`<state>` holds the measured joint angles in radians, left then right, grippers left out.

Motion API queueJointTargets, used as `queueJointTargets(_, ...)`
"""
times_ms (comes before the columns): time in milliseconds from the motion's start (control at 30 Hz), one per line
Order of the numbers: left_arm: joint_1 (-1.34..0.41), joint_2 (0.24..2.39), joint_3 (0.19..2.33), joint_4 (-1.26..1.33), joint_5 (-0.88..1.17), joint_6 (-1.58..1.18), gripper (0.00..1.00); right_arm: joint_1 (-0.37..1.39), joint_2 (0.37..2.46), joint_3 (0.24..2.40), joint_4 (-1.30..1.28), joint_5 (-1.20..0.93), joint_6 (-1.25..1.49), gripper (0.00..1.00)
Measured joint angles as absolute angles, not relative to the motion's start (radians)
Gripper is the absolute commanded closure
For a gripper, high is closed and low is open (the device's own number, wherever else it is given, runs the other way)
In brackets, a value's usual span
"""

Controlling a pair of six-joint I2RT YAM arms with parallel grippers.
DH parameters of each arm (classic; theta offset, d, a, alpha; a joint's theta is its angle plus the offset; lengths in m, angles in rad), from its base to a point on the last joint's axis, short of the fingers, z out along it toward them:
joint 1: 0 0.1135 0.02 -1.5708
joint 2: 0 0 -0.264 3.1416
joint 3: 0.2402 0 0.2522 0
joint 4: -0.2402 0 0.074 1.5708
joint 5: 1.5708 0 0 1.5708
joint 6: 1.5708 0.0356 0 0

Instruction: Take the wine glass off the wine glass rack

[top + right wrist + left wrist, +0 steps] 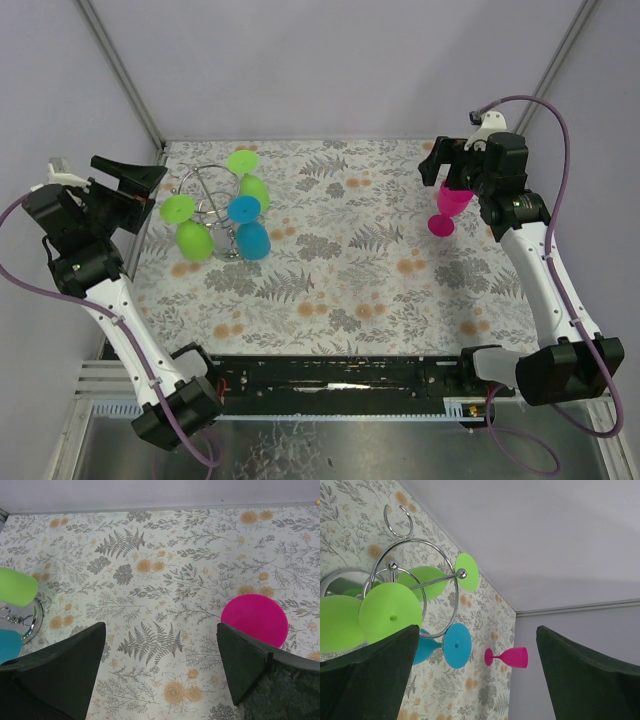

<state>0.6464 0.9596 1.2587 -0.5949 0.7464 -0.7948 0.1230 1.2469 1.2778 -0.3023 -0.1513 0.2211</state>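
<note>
Left gripper [155, 188] (jaws spread, empty) sits just beside the wine glass rack [212, 200]; right gripper [160, 630], also released, apparently above pink wine glass [447, 210].

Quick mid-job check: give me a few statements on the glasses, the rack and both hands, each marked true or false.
1. The pink glass stands on the table, off the rack. True.
2. The right hand is clamped on the pink glass. False: it is open, and the glass sits beside one finger, not gripped.
3. The rack carries a blue glass and two green glasses. True.
4. The left hand holds a green glass. False: it is open and empty, facing the rack.
</note>
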Motion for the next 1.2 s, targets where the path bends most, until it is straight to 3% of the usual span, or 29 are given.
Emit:
queueJointTargets(667, 0.748, 0.892, 1.043, -0.676, 0.817, -0.806, 0.02, 0.125, 1.246, 1.274, -0.303, -0.170, 0.247, 0.01)
queueJointTargets(1200, 0.748, 0.899, 0.949, -0.633, 0.838, -0.833, 0.30, 0.125, 1.246, 1.272, -0.302, -0.177, 0.255, 0.01)
